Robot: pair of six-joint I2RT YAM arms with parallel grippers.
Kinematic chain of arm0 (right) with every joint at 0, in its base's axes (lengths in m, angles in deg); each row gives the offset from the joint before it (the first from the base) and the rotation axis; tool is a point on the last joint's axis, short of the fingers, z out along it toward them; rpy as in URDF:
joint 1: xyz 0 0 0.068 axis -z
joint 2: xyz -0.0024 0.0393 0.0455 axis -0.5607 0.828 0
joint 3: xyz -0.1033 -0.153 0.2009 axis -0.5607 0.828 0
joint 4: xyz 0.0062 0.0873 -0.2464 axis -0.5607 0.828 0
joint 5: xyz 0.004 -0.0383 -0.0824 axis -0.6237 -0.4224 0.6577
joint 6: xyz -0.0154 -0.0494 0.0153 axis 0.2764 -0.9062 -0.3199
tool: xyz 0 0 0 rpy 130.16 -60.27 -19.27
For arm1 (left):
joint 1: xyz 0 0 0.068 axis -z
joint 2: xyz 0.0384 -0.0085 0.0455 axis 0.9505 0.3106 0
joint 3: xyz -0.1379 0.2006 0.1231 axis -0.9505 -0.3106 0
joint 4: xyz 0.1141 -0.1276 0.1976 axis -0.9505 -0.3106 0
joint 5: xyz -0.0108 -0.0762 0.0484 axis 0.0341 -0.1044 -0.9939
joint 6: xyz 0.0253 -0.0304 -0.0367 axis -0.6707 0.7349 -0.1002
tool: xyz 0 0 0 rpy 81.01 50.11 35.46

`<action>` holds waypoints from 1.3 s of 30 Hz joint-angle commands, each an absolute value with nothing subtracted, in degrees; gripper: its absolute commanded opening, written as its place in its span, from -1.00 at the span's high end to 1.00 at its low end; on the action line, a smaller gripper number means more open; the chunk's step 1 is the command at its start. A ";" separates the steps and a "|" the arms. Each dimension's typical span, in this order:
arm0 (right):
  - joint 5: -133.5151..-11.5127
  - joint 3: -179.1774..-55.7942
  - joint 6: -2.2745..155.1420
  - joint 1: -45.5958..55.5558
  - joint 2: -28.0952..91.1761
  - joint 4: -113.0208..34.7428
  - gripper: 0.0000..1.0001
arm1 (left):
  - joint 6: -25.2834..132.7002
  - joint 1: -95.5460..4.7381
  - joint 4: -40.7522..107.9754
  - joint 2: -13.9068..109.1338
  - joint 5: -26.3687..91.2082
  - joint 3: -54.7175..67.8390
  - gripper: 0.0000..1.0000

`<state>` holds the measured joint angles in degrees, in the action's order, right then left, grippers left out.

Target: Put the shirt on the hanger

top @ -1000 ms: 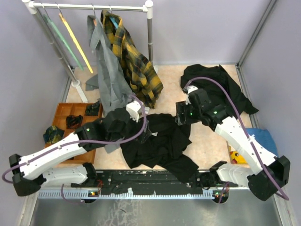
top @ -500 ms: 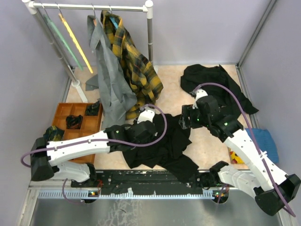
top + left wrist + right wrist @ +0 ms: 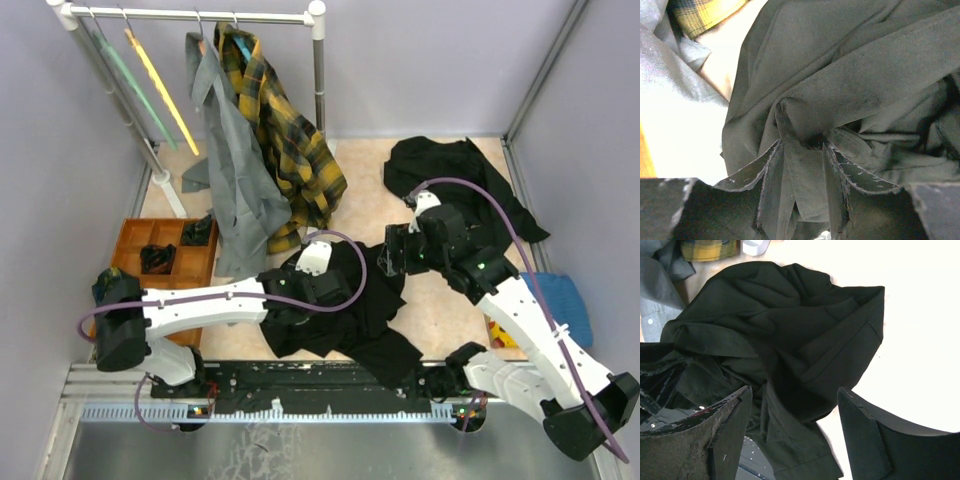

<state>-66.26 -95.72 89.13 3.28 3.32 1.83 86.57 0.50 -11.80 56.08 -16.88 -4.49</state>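
Observation:
The black shirt point(image 3: 350, 310) lies crumpled on the table in front of the arm bases. My left gripper point(image 3: 318, 288) is down on its left part. In the left wrist view the fingers point(image 3: 769, 170) stand close together with a bunched fold of the shirt point(image 3: 840, 75) between them, not yet pinched, left gripper point(image 3: 801, 145). My right gripper point(image 3: 395, 255) is open and empty, just above the shirt's upper right edge point(image 3: 790, 325), right gripper point(image 3: 794, 390). The yellow hanger point(image 3: 160, 92) hangs on the rack at the back left, far from both grippers.
The rack point(image 3: 190, 14) also holds a pale green hanger point(image 3: 125, 85), a grey shirt point(image 3: 235, 170) and a yellow-and-black plaid shirt point(image 3: 285, 130). Another black garment point(image 3: 460, 180) lies at the back right. A wooden tray point(image 3: 170, 267) stands at the left, a blue cloth point(image 3: 565, 300) at the right.
My left arm has come down onto the shirt, its gripper now on a fold. My right gripper shifted slightly right and is still moving.

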 commanded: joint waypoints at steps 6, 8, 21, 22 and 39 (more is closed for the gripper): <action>-71.52 -92.50 87.87 3.78 1.73 -2.18 -0.42 | 88.58 0.56 -11.71 59.30 -23.16 -0.15 0.58; -72.64 -90.80 88.32 3.78 1.28 -3.09 -0.44 | 86.09 0.16 -9.75 58.35 -22.72 -0.05 0.92; -83.10 -84.71 91.36 3.79 1.97 -11.01 -0.48 | 68.24 -6.49 -8.79 45.14 -13.58 0.70 1.00; -82.99 -84.62 91.41 3.79 2.32 -11.36 -0.46 | 67.30 -7.73 -8.54 44.21 -12.25 0.50 1.00; -87.49 -76.95 94.31 3.78 6.36 -26.46 -0.33 | 59.93 -16.44 -7.07 38.87 -2.75 0.13 1.00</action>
<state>-87.94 -77.77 92.84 3.28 5.83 -21.25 61.68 -15.24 -8.33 40.70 -4.51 -0.73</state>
